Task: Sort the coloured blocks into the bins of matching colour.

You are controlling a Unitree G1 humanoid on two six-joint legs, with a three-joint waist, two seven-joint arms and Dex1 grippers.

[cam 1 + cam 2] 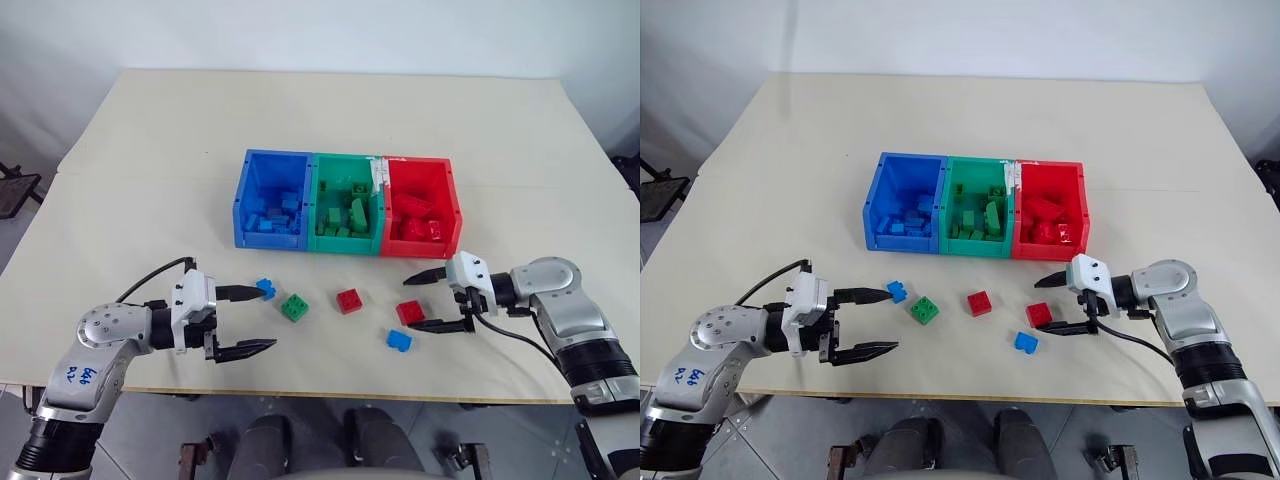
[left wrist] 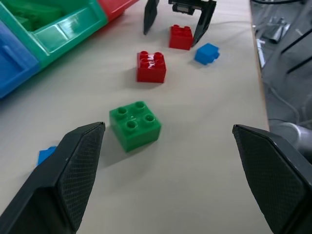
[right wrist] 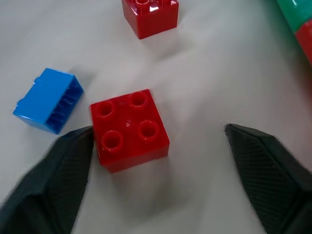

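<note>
Beige bench (image 1: 150,150) under my cameras carries the three joined bins (image 1: 347,205) near its middle: blue at nine o'clock of the green one, red at three o'clock, each already holding blocks of its own colour.

Five loose blocks lie at six o'clock of the bins. I see a blue block (image 1: 265,289) just beside the upper finger of my left tool (image 1: 252,320), though I cannot tell whether they touch. At three o'clock of it sits the green block (image 1: 295,307), studs up, then a red block (image 1: 349,300) at three o'clock of that. A second red block (image 1: 410,312) stands between the fingers of my right tool (image 1: 430,298), with a second blue block (image 1: 399,340), tipped on its side, at seven o'clock of it.

My left tool is spread wide and holds nothing; in its wrist view the green block sits ahead between the two fingers. My right tool is also apart, straddling the red block; in its wrist view one finger (image 3: 53,180) is right against the block's edge while the other stands clear of it.
</note>
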